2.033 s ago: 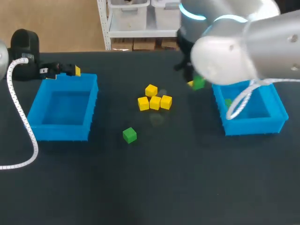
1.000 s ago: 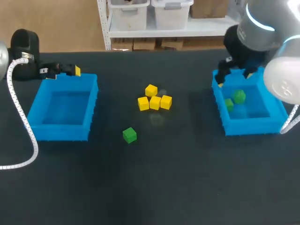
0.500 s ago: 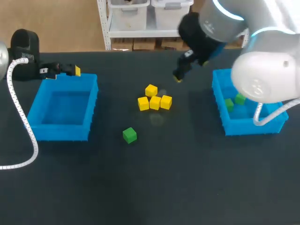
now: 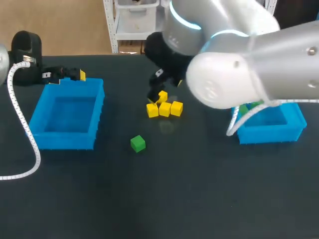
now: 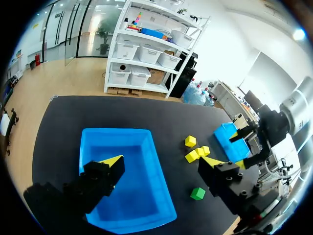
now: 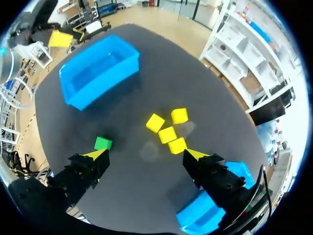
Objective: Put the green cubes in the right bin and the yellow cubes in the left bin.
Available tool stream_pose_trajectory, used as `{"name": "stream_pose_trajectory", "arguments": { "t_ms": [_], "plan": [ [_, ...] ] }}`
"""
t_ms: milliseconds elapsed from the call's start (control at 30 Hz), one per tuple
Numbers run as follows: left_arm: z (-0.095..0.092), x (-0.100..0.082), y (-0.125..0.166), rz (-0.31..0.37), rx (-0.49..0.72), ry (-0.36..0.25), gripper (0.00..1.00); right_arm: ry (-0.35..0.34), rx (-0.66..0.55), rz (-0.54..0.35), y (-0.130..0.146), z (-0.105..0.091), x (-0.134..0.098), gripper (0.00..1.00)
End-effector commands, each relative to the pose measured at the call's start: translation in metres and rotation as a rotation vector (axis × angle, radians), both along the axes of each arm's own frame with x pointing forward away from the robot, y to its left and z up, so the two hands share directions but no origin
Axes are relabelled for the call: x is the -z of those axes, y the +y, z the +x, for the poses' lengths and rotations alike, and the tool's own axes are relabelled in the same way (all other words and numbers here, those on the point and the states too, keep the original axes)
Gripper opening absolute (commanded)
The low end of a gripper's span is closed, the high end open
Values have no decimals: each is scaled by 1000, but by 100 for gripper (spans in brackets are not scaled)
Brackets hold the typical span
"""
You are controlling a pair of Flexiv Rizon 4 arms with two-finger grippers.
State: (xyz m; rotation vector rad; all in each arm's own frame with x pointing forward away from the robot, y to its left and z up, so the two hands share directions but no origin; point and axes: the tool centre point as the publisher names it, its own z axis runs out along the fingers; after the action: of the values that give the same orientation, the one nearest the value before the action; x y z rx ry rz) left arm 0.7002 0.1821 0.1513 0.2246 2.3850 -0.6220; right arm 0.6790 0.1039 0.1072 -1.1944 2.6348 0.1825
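- Green cube (image 4: pixel 138 143) lies alone on the table, between the left bin (image 4: pixel 67 142) and the four clustered yellow cubes (image 4: pixel 165 107), on their robot-ward side.
- Right gripper (image 4: pixel 155 92), reaching past the middle, hangs over the yellow cubes, fingers spread wide and empty.
- In the right wrist view the green cube shows just beside one fingertip, not between the two.
- Left gripper (image 4: pixel 75 75) sits at the left bin's far corner, wide open, empty, and farther from the green cube.
- Being nearer and serving the right bin (image 4: pixel 271 134), the right arm likely takes it.
- Green cube has no long axis. It rests flat, faces slightly askew to the table's edge.
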Motion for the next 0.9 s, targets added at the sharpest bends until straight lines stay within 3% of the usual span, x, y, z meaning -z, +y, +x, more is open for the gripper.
{"name": "stream_pose_trajectory", "arguments": {
  "t_ms": [33, 233, 533, 900],
  "plan": [
    [0, 1, 2, -8, 6, -6, 100, 16, 17, -37, 8, -1, 9, 100],
    [0, 1, 2, -8, 6, -6, 100, 15, 59, -62, 16, -17, 21, 100],
    [0, 1, 2, -8, 6, -6, 100, 1, 117, -86, 26, -28, 57, 100],
    [0, 1, 2, -8, 6, -6, 100, 18, 128, -93, 50, -44, 66, 100]
  ]
}}
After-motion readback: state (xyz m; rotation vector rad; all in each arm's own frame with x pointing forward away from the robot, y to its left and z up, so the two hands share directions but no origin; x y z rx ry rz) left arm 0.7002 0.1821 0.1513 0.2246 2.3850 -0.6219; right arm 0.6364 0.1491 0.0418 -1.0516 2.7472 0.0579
